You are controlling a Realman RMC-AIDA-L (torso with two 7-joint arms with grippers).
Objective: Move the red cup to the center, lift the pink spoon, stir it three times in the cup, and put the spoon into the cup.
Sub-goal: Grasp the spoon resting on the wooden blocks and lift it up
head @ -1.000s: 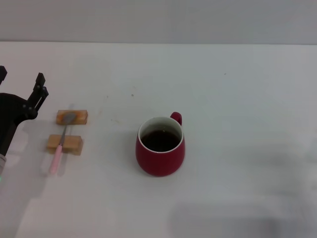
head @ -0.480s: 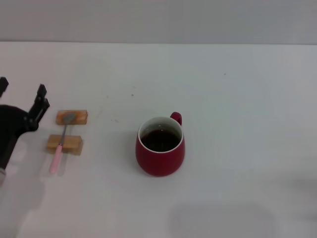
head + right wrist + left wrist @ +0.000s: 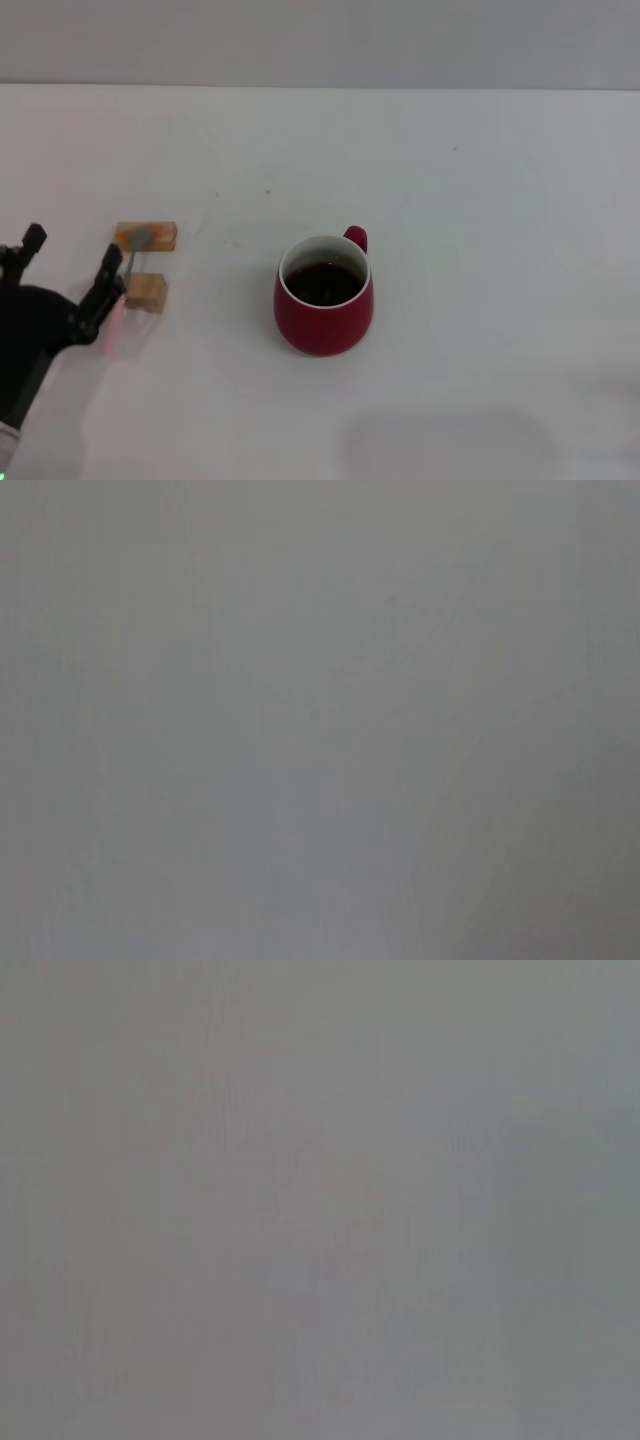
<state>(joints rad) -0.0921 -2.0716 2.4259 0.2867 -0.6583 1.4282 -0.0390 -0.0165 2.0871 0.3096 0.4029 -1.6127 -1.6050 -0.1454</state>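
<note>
The red cup (image 3: 323,308) stands near the middle of the white table, upright, with dark liquid inside and its handle pointing to the far right. The pink spoon (image 3: 129,263) lies to its left across two small wooden blocks, its grey bowl on the far block and its pink handle partly hidden behind my left gripper. My left gripper (image 3: 72,250) is open and empty at the table's left; one finger (image 3: 107,272) sits just in front of the spoon's handle. The right gripper is out of view. Both wrist views show only plain grey.
The far wooden block (image 3: 146,236) and the near wooden block (image 3: 150,291) hold the spoon off the table (image 3: 480,220). A faint shadow lies at the front right.
My left gripper has moved toward the table's front and a little right, from beside the far block to just in front of the spoon's handle. The cup and spoon have not moved.
</note>
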